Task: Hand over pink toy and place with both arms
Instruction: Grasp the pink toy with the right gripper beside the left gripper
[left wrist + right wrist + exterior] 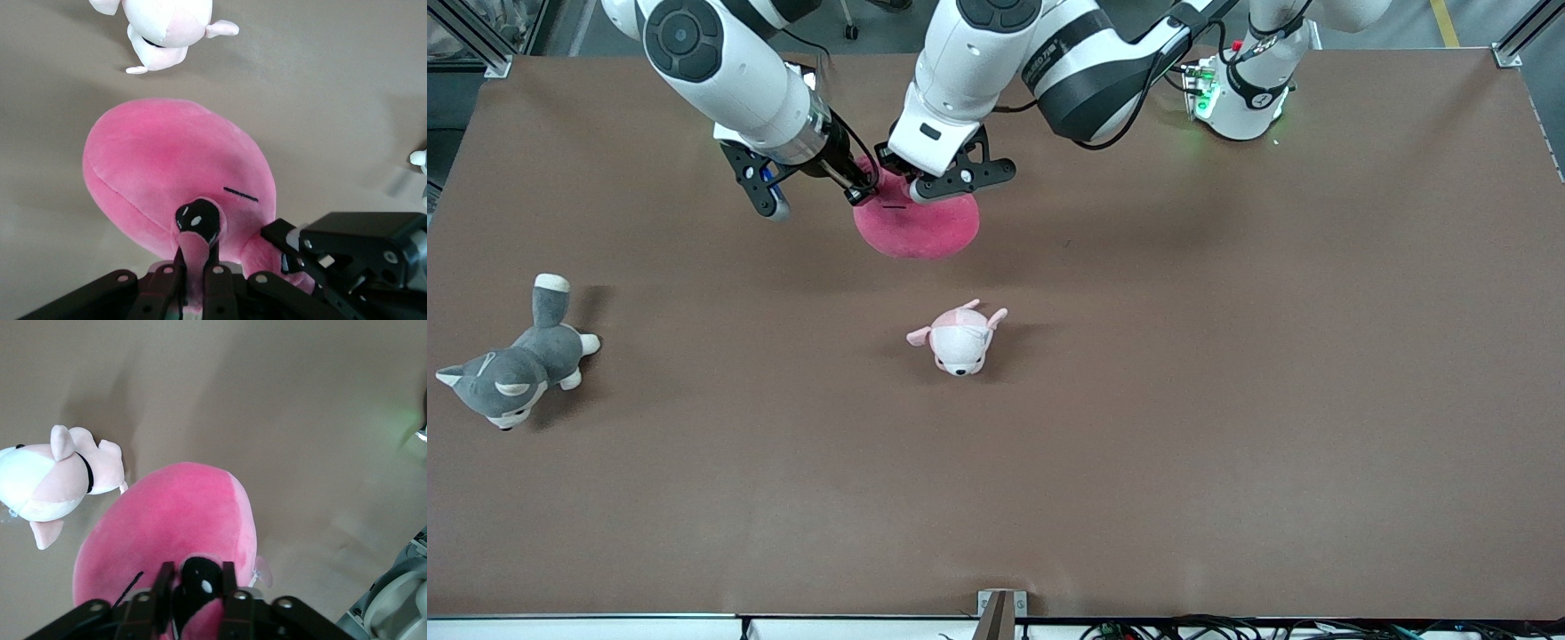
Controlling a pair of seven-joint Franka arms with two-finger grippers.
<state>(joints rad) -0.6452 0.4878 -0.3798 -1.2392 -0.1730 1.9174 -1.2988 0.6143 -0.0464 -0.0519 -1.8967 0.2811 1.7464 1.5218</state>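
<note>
The pink toy (920,227) is a hot-pink rounded plush hanging over the table near the robots' bases, with both grippers on its top. My left gripper (904,184) reaches in from the left arm's base and is shut on the stalk under one bulging dark eye (198,221). In the left wrist view, pink fabric is pinched between the fingers of the left gripper (197,257). My right gripper (863,191) sits on the toy beside it. In the right wrist view, the right gripper (195,577) has its fingers pressed against both sides of the other dark eye (200,583).
A small white-and-pale-pink puppy plush (959,338) lies mid-table, nearer the front camera than the pink toy. A grey-and-white dog plush (511,373) lies at the right arm's end of the brown table (1227,400).
</note>
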